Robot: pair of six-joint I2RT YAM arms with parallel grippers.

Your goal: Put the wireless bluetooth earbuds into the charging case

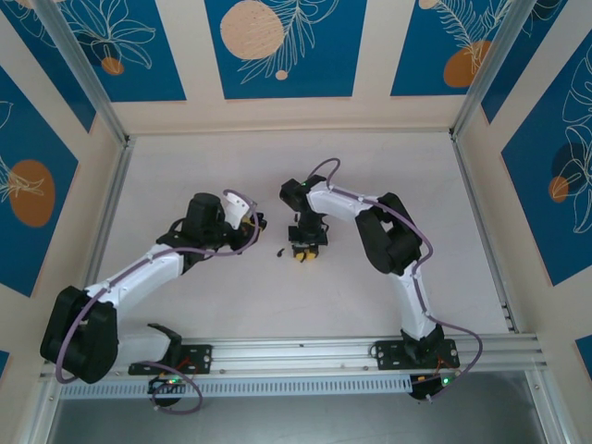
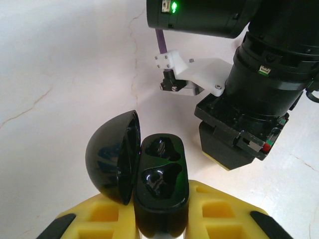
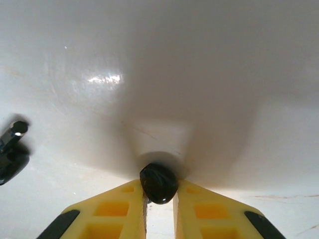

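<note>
**Left tool** [image 2: 162, 219]: clenched on the charging case [image 2: 162, 174]. The 2 yellow fingers [image 2: 104, 214] press against the lower body of the case from either side. The case is black and glossy and is held off the surface [image 1: 388, 157]. Its lid [image 2: 112, 154] is swung open to the left. The 2 wells [image 2: 160, 148] in the case body are both vacant. In the top view this tool [image 1: 256, 223] sits left of centre, pointing toward the right arm.

**Right tool** [image 3: 159, 199]: closed on 1 black earbud [image 3: 158, 182]. The bud is pinched at the very tips of the yellow fingers [image 3: 124, 204] and juts out beyond them. The tool points down at the white surface, and a dark shadow lies directly under the bud. Whether the bud touches the surface cannot be told. In the top view this tool [image 1: 308, 252] is near the centre of the surface. In the left wrist view its black housing [image 2: 234, 144] stands just beyond the open case, apart from it.

**Loose item**: a second black earbud [image 1: 278, 250] lies on the surface between the 2 tools, just left of the right tool and touching neither.
</note>
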